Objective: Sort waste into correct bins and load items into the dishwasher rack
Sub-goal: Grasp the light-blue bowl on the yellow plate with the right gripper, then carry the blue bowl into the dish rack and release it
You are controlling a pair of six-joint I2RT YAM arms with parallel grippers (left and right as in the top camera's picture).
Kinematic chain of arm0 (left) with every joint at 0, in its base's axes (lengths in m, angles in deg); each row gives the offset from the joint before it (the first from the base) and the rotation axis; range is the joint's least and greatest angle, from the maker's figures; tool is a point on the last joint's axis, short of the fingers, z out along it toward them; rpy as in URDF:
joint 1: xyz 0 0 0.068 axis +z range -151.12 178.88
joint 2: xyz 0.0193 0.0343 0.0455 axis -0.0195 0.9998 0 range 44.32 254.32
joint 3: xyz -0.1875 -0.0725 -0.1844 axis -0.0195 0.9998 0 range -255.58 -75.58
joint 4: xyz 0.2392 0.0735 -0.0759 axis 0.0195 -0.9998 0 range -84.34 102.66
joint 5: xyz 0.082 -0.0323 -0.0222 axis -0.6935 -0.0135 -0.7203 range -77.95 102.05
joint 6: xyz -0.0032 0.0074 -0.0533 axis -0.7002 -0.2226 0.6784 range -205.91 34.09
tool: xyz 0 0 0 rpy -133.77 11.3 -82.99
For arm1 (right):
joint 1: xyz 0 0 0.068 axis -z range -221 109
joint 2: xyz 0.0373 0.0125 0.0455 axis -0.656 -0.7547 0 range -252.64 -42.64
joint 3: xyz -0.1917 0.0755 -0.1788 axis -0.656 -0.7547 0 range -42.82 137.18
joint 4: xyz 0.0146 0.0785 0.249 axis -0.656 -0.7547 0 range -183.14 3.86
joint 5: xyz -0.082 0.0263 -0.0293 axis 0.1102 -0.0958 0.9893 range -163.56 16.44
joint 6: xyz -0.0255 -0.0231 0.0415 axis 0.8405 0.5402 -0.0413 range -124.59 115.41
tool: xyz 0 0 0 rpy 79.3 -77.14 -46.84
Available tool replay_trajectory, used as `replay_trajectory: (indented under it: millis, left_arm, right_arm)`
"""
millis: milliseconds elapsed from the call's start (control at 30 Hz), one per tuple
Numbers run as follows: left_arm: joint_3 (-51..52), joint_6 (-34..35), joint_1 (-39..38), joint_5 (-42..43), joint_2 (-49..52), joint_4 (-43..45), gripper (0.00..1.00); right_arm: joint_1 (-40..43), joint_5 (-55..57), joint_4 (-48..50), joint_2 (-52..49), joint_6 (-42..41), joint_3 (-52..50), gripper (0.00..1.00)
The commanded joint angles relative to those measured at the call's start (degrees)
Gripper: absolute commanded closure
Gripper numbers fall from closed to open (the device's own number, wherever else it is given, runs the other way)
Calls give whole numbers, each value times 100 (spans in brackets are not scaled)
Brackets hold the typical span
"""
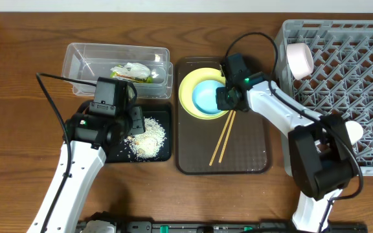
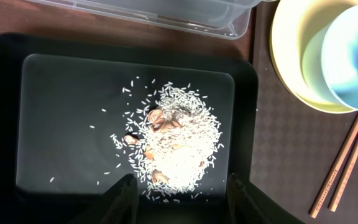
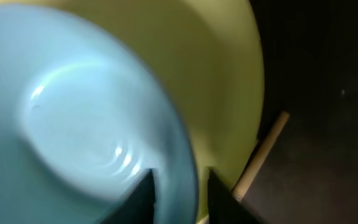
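Over the black tray [image 2: 5, 124]: my left fingers [image 2: 124, 200] spread above the rice [image 2: 176, 149].
At the blue bowl [image 3: 73, 112]: my right fingers [image 3: 143, 199] straddle its rim, grip unclear.

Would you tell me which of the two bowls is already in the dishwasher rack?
The white-pink bowl, tilted on edge in the grey rack; the light blue bowl sits on the yellow plate.

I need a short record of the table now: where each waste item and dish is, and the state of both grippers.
wrapper: inside clear tub
rice scraps: in black tray
blue bowl: on yellow plate, on brown tray
chopsticks: on brown tray, by yellow plate
white-pink bowl: in grey rack
left gripper: open, above rice scraps
right gripper: astride blue bowl rim, grip unclear
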Motion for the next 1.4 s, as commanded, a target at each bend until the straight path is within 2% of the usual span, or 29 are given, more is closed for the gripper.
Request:
replay_trajectory:
  millis: [0,67,200,333,467,600,700,900,1100,1367]
  left_arm:
    - [-57,-70,24,-68,-9,-17,50]
    - [-57,-70,24,-68,-9,-20,50]
    - [-57,-70,24,-68,-9,-20,50]
    - [-57,-70,24,-68,-9,-20,50]
    - [-57,-70,24,-68,-9,-17,50]
    - [-57,-70,24,-68,-9,-17,50]
    - [-57,-70,24,-68,-9,-15,51]
    - [-57,-70,24,-68,-9,-15,50]
    - [-57,-70,24,-68,-9,-17,50]
    - [-57,-70,24,-68,-9,-17,50]
  right_arm:
    - [-52,168,72,46,-212,-11,93]
    - [-11,243,83,160,-212,11,99]
    - [146,588,83,688,-116,70,99]
    - [442,1547,166,1484,197,92,99]
    - [872,2747,590,2153,1086,92,99]
    - [1379,3724,1375,2406,2605,92,99]
    - [1757,3976,2035,2371,4076,90,99]
    - [2597,4109,3217,2037,5759,90,99]
    - [3121,4800,4498,1390,6144,90,99]
    - [3434,4955,5676,323,7062,90,99]
